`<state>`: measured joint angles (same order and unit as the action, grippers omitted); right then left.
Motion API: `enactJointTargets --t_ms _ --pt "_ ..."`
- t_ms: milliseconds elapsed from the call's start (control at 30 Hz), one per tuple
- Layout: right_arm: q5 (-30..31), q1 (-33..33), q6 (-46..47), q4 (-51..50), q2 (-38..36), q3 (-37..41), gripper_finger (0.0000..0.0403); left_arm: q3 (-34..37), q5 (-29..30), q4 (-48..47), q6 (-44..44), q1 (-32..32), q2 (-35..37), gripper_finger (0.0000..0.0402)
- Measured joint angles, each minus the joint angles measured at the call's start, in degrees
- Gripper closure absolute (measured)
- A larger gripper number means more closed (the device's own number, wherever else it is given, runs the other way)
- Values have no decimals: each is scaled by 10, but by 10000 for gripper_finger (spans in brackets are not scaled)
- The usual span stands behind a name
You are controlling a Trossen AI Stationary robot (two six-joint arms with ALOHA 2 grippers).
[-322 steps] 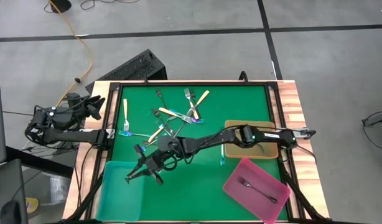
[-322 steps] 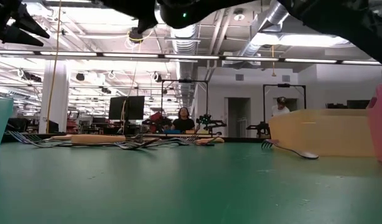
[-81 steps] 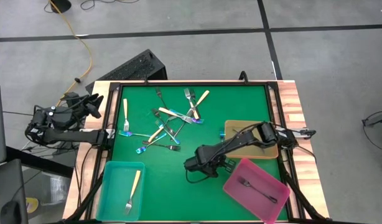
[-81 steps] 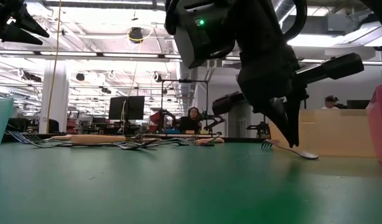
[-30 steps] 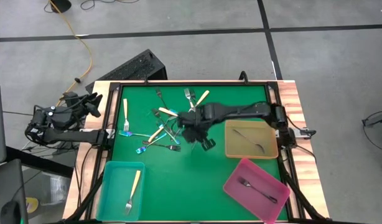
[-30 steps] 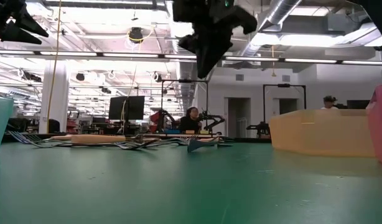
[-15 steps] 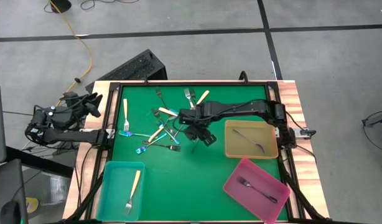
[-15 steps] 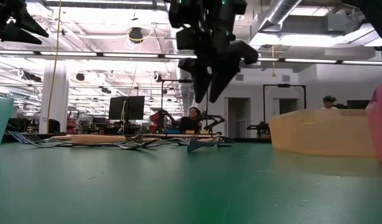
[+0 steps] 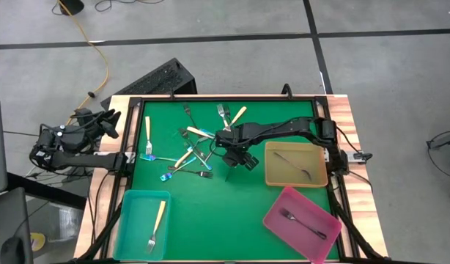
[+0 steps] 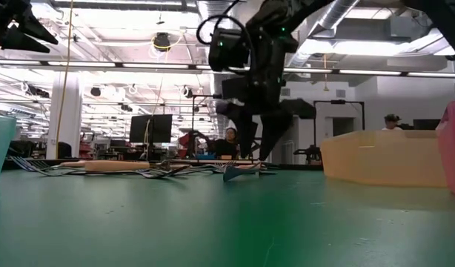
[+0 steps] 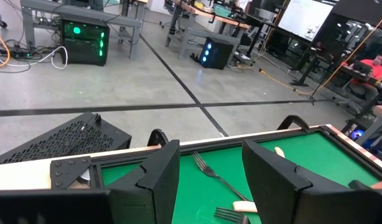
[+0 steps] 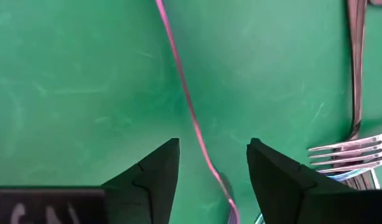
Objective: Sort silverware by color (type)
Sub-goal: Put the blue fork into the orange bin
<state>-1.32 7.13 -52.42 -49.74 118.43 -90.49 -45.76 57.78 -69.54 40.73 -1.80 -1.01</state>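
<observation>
Several forks (image 9: 196, 147) lie in a loose pile on the far left part of the green mat. My right gripper (image 9: 238, 160) hangs open just right of the pile, pointing down. In the right wrist view its gripper (image 12: 213, 168) has the thin pink-blue handle of an iridescent fork (image 12: 190, 112) running between the fingers; that fork lies on the mat. The low view shows this gripper (image 10: 261, 152) a little above a bluish fork (image 10: 238, 171). My left gripper (image 11: 209, 180) is open and waits off the table's left edge (image 9: 100, 125).
A teal tray (image 9: 126, 220) at the near left holds a cream-handled fork (image 9: 157, 216). A tan tray (image 9: 269, 165) on the right holds a dark fork (image 9: 291, 163). A pink tray (image 9: 273, 216) at the near right holds another dark fork (image 9: 302, 224). Bare mat lies between the trays.
My right gripper has sunk toward the mat beside the fork pile, rolling about its own axis as it went. Its fingers, close together a second ago, now stand apart. The forks and trays have stayed where they were.
</observation>
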Motion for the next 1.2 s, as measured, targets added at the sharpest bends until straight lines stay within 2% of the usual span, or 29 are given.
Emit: enactJointTargets --t_ms 300,400,500,767,1000,1200 --pt "0 24 -7 7 33 -1 197 0 0 0 0 0 0 243" --pt "2 24 -1 3 41 -1 210 0 -1 0 0 0 0 243" --pt "12 23 2 1 50 -4 243 0 -3 0 0 0 0 243" --pt "13 21 45 -8 52 -4 380 0 -5 -1 0 0 0 243" --pt "16 15 111 -12 54 -11 375 0 -5 -1 0 0 0 243" --pt "15 4 145 -30 59 -62 382 0 -5 -1 1 0 0 243"
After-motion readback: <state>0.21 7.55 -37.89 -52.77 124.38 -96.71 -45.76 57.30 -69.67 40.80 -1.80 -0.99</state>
